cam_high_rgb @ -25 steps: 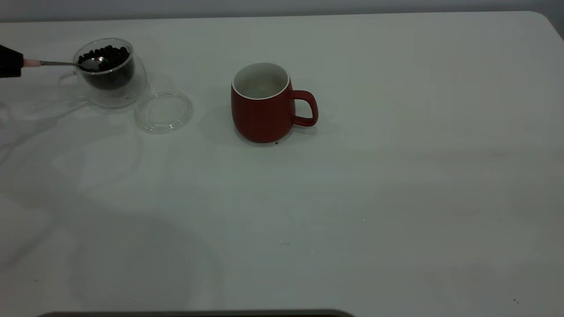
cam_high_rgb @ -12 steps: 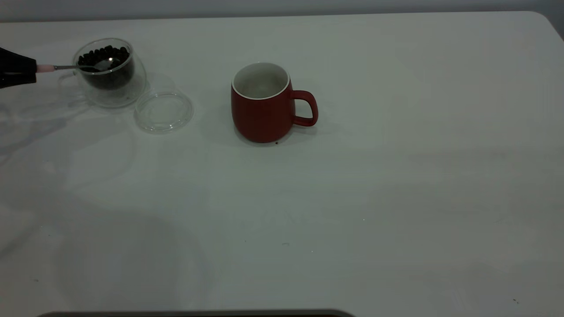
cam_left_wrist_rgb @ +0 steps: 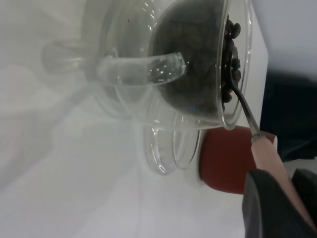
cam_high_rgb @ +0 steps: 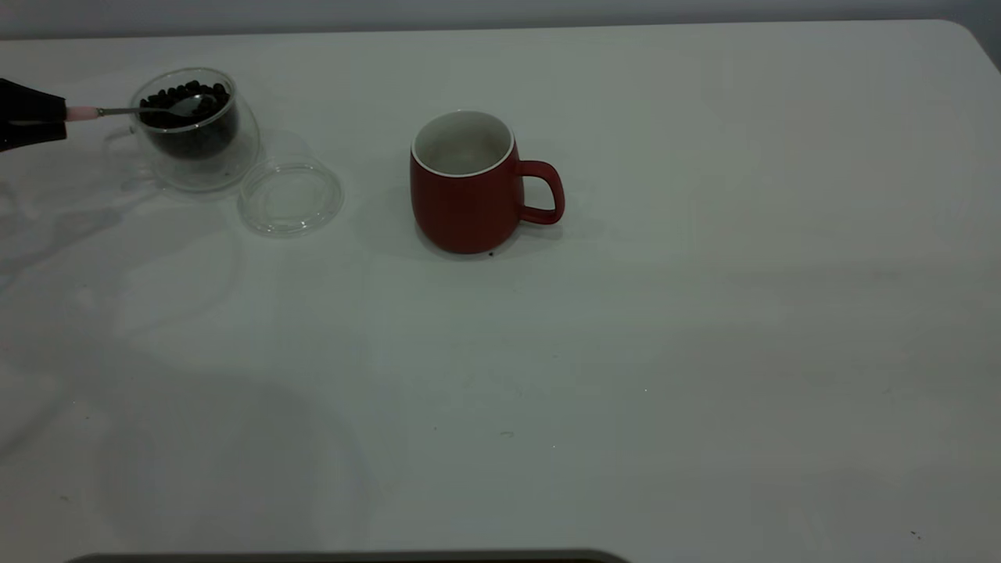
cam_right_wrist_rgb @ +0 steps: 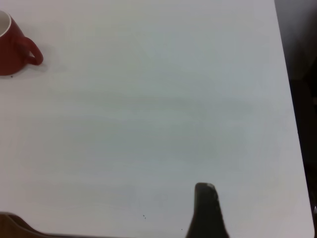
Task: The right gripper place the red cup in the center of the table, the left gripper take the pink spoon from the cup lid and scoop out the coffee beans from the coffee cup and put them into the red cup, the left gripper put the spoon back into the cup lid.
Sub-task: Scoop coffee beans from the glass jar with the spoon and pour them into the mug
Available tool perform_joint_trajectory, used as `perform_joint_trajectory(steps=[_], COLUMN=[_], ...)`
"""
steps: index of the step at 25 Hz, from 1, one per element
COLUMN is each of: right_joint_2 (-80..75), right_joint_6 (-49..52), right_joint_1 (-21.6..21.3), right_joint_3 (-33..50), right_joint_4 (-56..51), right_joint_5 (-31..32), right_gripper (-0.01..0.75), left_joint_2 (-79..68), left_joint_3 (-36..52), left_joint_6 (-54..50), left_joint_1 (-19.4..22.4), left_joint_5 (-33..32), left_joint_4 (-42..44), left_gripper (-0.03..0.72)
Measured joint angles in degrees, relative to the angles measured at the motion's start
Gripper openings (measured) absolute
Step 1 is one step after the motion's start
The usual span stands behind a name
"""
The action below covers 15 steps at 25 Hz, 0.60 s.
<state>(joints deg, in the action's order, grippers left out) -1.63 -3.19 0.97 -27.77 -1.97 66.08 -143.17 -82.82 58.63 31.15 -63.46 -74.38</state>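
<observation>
The red cup (cam_high_rgb: 466,184) stands upright about mid-desk, its handle turned away from the glassware, and its white inside looks bare, so no beans seem to have gone in. That makes the first step of the task look finished.

Taking the red cup as the landmark: the cup lid (cam_high_rgb: 290,199) lies flat on the desk (cam_high_rgb: 626,352) near it, on the side away from its handle, with nothing in it. Just beyond the lid, and touching or almost touching it, is the coffee cup (cam_high_rgb: 195,129), with its heap of coffee beans (cam_high_rgb: 188,98) reaching close to the rim. The pink spoon (cam_high_rgb: 141,110) is out of the lid; its metal bowl lies on or in the top of the beans, and its neck crosses the glass rim on the side farthest from the red cup.

The left gripper (cam_high_rgb: 27,121), farthest from the red cup at the frame's edge, is clamped on the pink handle. In the left wrist view the handle (cam_left_wrist_rgb: 270,158) runs between its dark fingers (cam_left_wrist_rgb: 265,208).

I judge the scooping to be underway. Whether the spoon bowl is loaded cannot be told. The carry to the red cup, the tipping and the spoon's return to the lid all remain.

The right gripper (cam_right_wrist_rgb: 208,213) is parked well off on the handle side of the red cup; only one finger shows, so its opening cannot be told.
</observation>
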Motion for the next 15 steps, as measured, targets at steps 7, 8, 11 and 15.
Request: perform_joint_trajectory(steps=[7, 8, 11, 15], right_joint_2=[0.00, 0.00, 0.00, 0.00], right_joint_6=[0.00, 0.00, 0.00, 0.00], right_joint_1=[0.00, 0.00, 0.00, 0.00], right_joint_3=[0.00, 0.00, 0.00, 0.00], right_joint_4=[0.00, 0.00, 0.00, 0.00], right_joint_5=[0.00, 0.00, 0.00, 0.00], right_gripper=[0.588, 0.588, 0.588, 0.588], left_joint_2=[0.00, -0.07, -0.86, -2.27], left_joint_3=[0.00, -0.05, -0.04, -0.04], left_joint_6=[-1.46, -1.60, -1.74, -1.78], left_joint_1=[0.00, 0.00, 0.00, 0.00], left_joint_5=[-0.18, -0.23, -0.46, -1.27], left_joint_4=[0.00, 0.00, -0.11, -0.37], left_gripper=[0.119, 0.119, 0.119, 0.119])
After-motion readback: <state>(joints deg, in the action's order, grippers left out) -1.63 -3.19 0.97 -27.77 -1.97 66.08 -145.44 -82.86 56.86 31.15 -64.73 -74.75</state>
